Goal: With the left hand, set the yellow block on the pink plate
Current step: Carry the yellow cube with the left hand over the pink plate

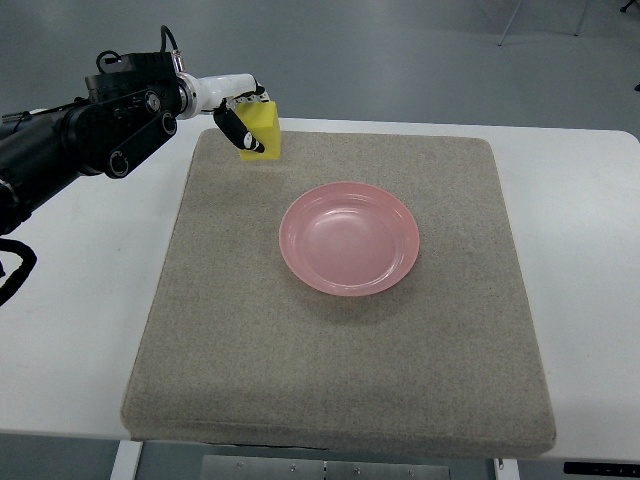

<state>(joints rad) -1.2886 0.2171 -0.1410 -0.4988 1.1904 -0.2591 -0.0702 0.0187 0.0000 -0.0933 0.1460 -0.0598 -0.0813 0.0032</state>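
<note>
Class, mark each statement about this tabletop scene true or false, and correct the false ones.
1. The left hand has its fingers around the yellow block. True.
2. The yellow block lies in the pink plate. False: it is at the mat's far left corner, apart from the plate.
3. The pink plate holds nothing. True.
4. The plate sits directly on the white table. False: it sits on the beige mat.
5. The right arm reaches over the plate. False: no right arm is in view.
</note>
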